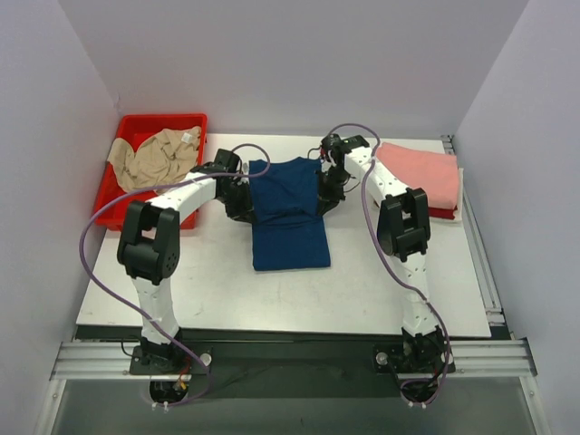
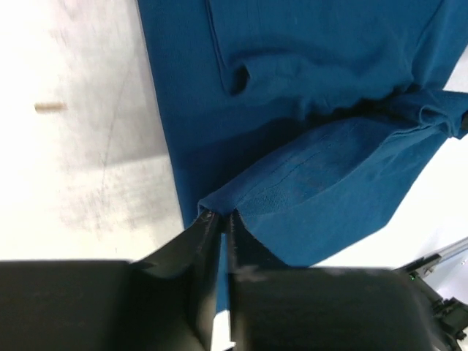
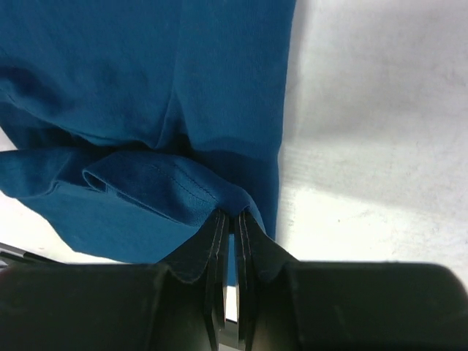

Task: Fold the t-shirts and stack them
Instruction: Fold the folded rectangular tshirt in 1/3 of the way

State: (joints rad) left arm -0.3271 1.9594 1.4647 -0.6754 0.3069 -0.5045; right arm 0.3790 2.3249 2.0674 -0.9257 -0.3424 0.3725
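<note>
A navy blue t-shirt [image 1: 288, 210] lies on the table's middle, its far part lifted and folded toward me. My left gripper [image 1: 243, 192] is shut on its left edge; in the left wrist view the jaws [image 2: 221, 217] pinch a fold of blue cloth [image 2: 322, 168]. My right gripper [image 1: 326, 186] is shut on its right edge; the right wrist view shows the jaws [image 3: 231, 216] pinching a hemmed fold [image 3: 161, 183]. A beige t-shirt [image 1: 156, 154] lies crumpled in the red bin. Folded salmon-pink tees [image 1: 421, 174] are stacked at the right, on a red one [image 1: 442, 213].
The red bin [image 1: 186, 120] stands at the far left corner of the table. Purple cables loop from both arms over the table. White walls close in the left, back and right sides.
</note>
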